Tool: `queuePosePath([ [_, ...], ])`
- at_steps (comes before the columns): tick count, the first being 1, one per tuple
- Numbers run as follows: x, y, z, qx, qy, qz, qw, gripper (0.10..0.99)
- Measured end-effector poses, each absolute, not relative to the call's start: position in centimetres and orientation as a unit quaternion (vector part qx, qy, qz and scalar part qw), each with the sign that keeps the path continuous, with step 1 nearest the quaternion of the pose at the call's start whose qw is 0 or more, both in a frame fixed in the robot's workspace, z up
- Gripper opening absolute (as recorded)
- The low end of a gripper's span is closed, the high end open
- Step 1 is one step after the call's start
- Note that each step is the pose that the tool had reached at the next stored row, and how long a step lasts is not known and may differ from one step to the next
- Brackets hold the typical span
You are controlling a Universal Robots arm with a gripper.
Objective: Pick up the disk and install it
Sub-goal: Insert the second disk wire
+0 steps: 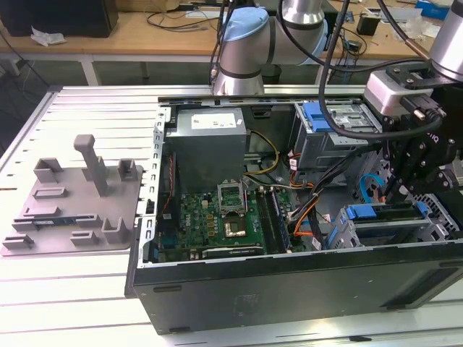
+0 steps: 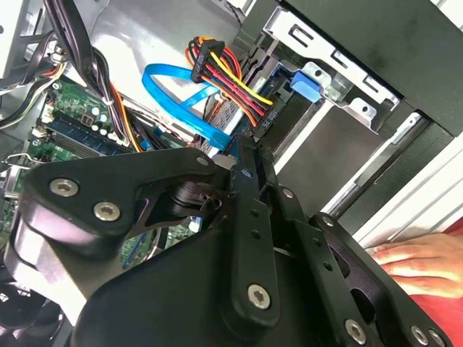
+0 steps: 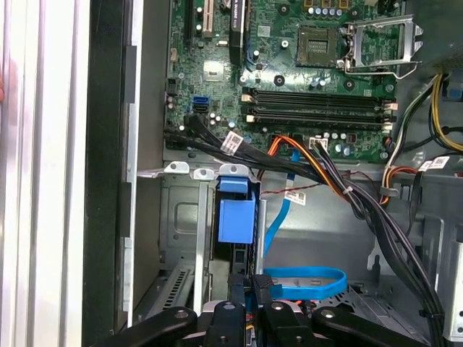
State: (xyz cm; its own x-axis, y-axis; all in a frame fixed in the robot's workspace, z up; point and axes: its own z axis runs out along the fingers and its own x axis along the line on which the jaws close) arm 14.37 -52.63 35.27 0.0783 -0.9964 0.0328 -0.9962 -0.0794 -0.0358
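Observation:
The disk (image 1: 383, 212) stands on edge in the drive cage at the exterior view's right front corner of the open computer case (image 1: 289, 289), its blue rail facing up. In the first wrist view the disk's blue end (image 3: 236, 217) sits in the metal cage, and its thin edge runs back to my gripper (image 3: 248, 285). My gripper (image 1: 396, 194) hangs straight over the disk. Its two black fingers (image 3: 236, 289) are drawn close on either side of the disk's edge. The second wrist view shows the gripper (image 2: 253, 181) from behind, fingers nearly together.
A blue flat cable (image 3: 304, 280) and black and orange wire bundles (image 3: 340, 195) lie beside the cage. A second cage with a blue bracket (image 1: 340, 116) sits farther back. A grey fixture plate (image 1: 72, 202) lies at the exterior view's left. A person's hand (image 2: 412, 256) rests outside the case.

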Motion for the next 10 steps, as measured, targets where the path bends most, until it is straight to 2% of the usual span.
queuePosePath([
  [10, 14.54, -52.79, 34.4, -0.734, 0.679, -0.022, 0.005, 0.161],
])
